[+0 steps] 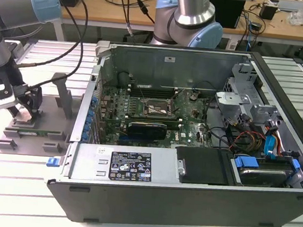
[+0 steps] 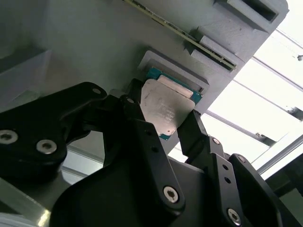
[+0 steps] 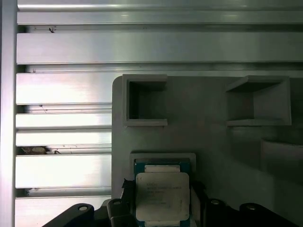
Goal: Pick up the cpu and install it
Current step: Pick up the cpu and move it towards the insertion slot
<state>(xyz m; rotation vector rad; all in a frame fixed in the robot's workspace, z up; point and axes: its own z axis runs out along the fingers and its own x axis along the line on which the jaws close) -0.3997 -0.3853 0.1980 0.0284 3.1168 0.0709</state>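
Silver-topped cpu [image 2: 165,106] [image 3: 162,196] sits between the two black fingers [image 2: 147,137] of the gripper [image 1: 26,110]. One finger is at each of two opposite side edges. The pincer is part open around the chip: the first wrist view shows a small gap between pad and chip edge on the right side. Green board edge shows around the metal lid.

Cpu is at the shallow square pocket of the grey fixture plate [image 3: 213,142], lid facing the cameras. Pocket frame is visible around it in both wrist views. Can't tell if the chip is seated in the pocket or raised just off it.

Two hollow box-shaped blocks [image 3: 144,101] stand on the same plate, further from the gripper than the pocket. A long thin strip [image 2: 189,38] lies in a slot of the plate near the pocket.

Exterior view: arm [image 1: 10,17] reaches down at the exterior view's left, gripper low over the fixture plate, on the slatted aluminium table [image 1: 14,186]. Open computer case [image 1: 167,66] lies on its side to the exterior view's right of the plate, just beside it. The socket [image 1: 155,107] on the board inside the case is well apart from the gripper and cpu.
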